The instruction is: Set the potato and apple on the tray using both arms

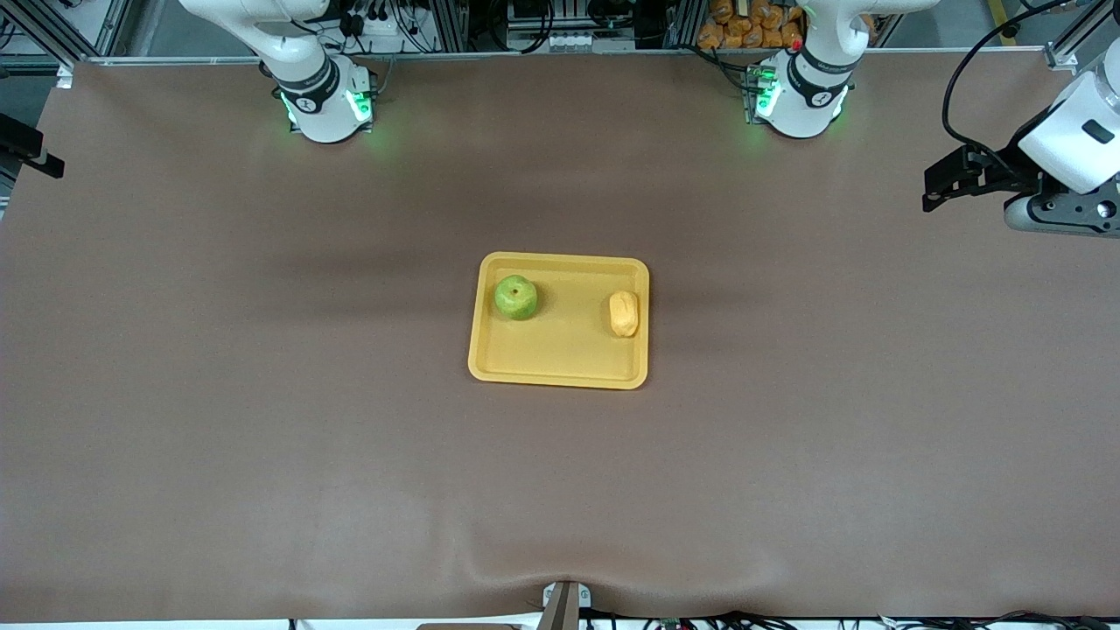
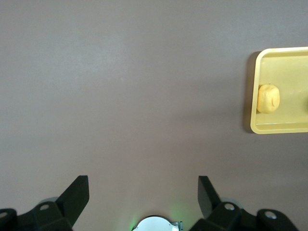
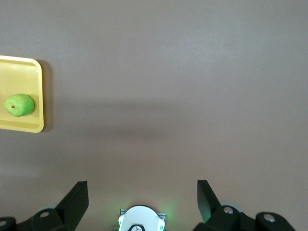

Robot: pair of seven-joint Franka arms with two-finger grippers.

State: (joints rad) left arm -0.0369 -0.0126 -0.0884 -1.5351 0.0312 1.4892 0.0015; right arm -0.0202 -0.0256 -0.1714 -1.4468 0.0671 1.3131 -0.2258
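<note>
The yellow tray (image 1: 560, 354) lies in the middle of the table. The green apple (image 1: 516, 297) sits on it toward the right arm's end. The yellow-orange potato (image 1: 624, 313) lies on it toward the left arm's end. My left gripper (image 1: 929, 191) is open and empty, up over the bare table at the left arm's end; its wrist view (image 2: 143, 185) shows the potato (image 2: 268, 98) on the tray (image 2: 288, 67). My right gripper (image 3: 143, 190) is open and empty over bare table at the right arm's end; its wrist view shows the apple (image 3: 19, 104) on the tray (image 3: 21, 77).
The table has a smooth brown top. The two arm bases (image 1: 328, 105) (image 1: 796, 101) stand along the edge farthest from the front camera. A small mount (image 1: 564, 604) sits at the nearest table edge.
</note>
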